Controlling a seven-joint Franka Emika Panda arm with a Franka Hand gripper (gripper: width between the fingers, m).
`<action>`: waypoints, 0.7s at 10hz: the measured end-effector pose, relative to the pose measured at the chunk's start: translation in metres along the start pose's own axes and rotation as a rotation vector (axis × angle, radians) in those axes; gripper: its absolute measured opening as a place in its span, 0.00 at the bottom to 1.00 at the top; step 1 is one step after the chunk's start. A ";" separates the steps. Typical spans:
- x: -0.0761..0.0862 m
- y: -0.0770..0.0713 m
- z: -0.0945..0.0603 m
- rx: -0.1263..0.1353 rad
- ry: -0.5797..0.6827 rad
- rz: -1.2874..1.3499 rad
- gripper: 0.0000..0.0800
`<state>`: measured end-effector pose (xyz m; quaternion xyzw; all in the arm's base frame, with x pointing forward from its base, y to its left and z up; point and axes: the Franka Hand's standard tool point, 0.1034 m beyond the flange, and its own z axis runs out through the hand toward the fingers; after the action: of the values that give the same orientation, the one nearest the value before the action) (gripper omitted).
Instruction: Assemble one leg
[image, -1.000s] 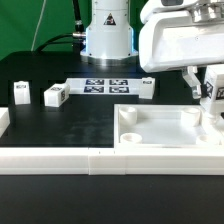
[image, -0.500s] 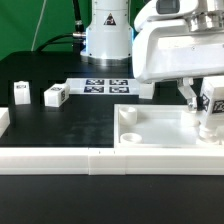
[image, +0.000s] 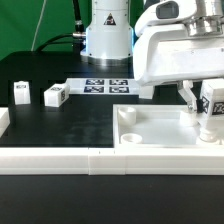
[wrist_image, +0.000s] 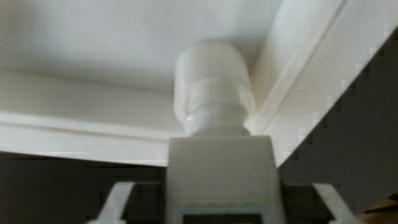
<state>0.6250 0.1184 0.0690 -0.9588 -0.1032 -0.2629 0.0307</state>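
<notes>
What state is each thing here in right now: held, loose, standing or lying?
Jaws: shut on the held leg.
Held leg: upright at the tray's corner; whether it is seated, cannot tell.
Tray: flat on the table.
Loose leg: resting on the table, untouched.
Second loose leg: resting on the table, untouched.
Marker board: lying flat.

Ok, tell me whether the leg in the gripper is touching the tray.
Cannot tell. In the wrist view the leg ends over the corner of the tray; neither view shows contact or a gap plainly.

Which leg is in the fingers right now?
The leg at the exterior view's right, gripped at the tray's corner; the loose legs lie free on the table.
</notes>
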 end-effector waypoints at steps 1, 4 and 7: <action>-0.006 -0.001 0.005 0.000 -0.004 -0.001 0.36; -0.013 -0.003 0.012 0.001 -0.012 -0.003 0.36; -0.013 -0.003 0.012 -0.008 0.001 -0.010 0.36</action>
<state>0.6190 0.1204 0.0524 -0.9583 -0.1068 -0.2640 0.0256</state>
